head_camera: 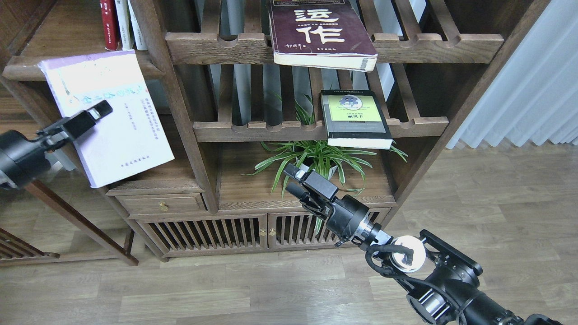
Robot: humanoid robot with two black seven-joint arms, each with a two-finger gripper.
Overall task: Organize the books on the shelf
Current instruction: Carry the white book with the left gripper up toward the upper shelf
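Left gripper (97, 112) pinches the lavender-white paperback (110, 119) at nine o'clock; right gripper (293, 177), fingers pressed together, holds nothing.

1. Bookcase (180, 95), dark-brown wood, stands on the plank floor (226, 293).
2. Upper slatted rack (406, 43): maroon book (320, 34) lies flat, overhanging the front rail.
3. Lower slatted rack (271, 131), below it: yellow-green-panel book (354, 118) lies flat, overhanging.
4. Solid shelf (54, 31), left of the racks: upright books (122, 22) at its right end.
5. Bottom board: potted plant (316, 158).
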